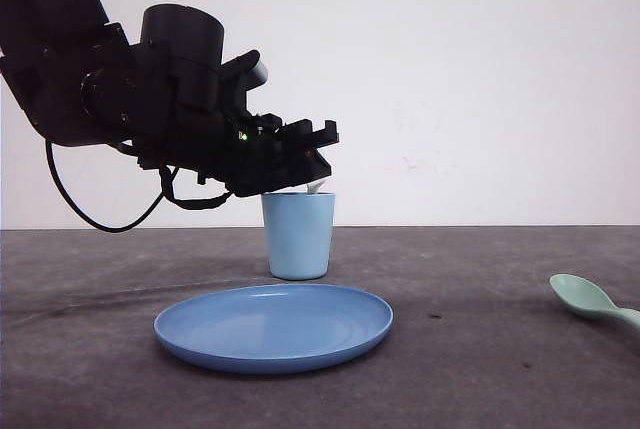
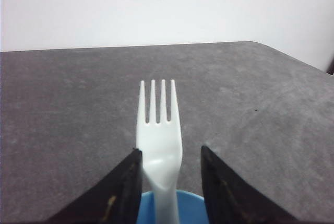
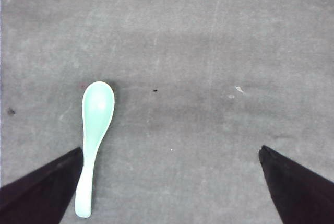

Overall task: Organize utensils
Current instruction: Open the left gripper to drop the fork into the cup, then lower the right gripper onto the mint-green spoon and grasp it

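Jaws of the left gripper (image 2: pixel 169 182) stand apart on either side of the fork (image 2: pixel 159 140), and whether they press its handle or have let it go cannot be told. The fork stands tines up, handle down inside the cup (image 1: pixel 298 235), just at the cup's rim in the left wrist view. From the front a sliver of white fork (image 1: pixel 316 187) shows between the gripper (image 1: pixel 300 164) and the cup's mouth.

Right gripper (image 3: pixel 172 187) jaws are spread wide above the worktop, gripping nothing. The spoon (image 3: pixel 94 140) lies flat with its bowl facing up, handle beside one jaw tip. In the front view the spoon (image 1: pixel 590 301) sits at the right edge of the worktop (image 1: pixel 480 349), handle running off the picture.

The cup stands upright near the worktop's middle, toward the far edge, and the plate (image 1: pixel 274 326) lies just in front of it, toward the near edge. Between plate and spoon the worktop is open, and behind the cup a strip of surface runs to the far edge against a white wall.

Fork and spoon are smooth plastic, the fork white with four short tines, the spoon pale mint with an oval bowl. The cup is pale blue and tapered, the plate round, blue, with a shallow raised rim. The worktop is dark grey, matte and faintly mottled.
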### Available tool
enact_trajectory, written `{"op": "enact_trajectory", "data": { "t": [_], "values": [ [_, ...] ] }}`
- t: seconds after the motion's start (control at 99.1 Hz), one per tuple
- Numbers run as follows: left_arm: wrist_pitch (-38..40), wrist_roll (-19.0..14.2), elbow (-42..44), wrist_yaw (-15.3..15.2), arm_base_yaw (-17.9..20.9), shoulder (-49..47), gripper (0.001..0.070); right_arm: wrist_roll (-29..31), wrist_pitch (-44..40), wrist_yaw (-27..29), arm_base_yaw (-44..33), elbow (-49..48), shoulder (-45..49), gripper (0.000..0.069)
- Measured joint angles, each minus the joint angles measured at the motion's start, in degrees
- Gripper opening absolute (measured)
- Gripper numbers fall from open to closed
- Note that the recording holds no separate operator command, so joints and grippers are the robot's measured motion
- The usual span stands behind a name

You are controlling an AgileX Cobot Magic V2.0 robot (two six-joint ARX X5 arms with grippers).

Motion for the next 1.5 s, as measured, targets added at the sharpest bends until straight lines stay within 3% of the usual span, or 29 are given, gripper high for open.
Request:
{"op": "enact_trajectory", "data": {
  "t": [0.192,0.414,0.555,0.918,1.099,1.19,1.372,1.503],
  "values": [
    [-9.18,0.00,0.00,0.00,0.04,-5.62,0.0199,0.02,1.20,-0.48,0.00,0.00,0.00,0.0680],
    [-23.34,0.02,0.13,0.02,1.64,-19.61,0.0199,0.22,2.54,-7.56,0.00,0.00,3.04,0.0680],
    [-35.28,0.00,0.13,-0.02,3.91,-28.17,0.0199,0.44,2.78,-11.72,0.24,0.00,8.22,0.0680],
    [-62.31,1.16,0.13,-0.28,11.67,-50.51,0.0199,0.39,8.04,-14.86,4.20,0.00,22.38,0.0672],
    [-74.66,2.49,0.13,-4.22,16.55,-57.20,0.0199,0.37,12.13,-14.88,6.16,0.00,27.85,0.0618],
    [-78.58,2.69,0.13,-6.03,18.73,-59.12,0.0199,0.39,13.88,-14.88,6.80,0.00,30.25,0.0608],
    [-83.60,2.82,0.13,-6.10,21.20,-60.92,0.0199,0.39,17.31,-14.86,7.91,0.00,34.62,0.0601],
    [-85.68,2.82,0.13,-6.10,21.42,-61.16,0.0199,0.39,19.74,-14.84,8.61,0.00,37.31,0.0534]
  ]
}}
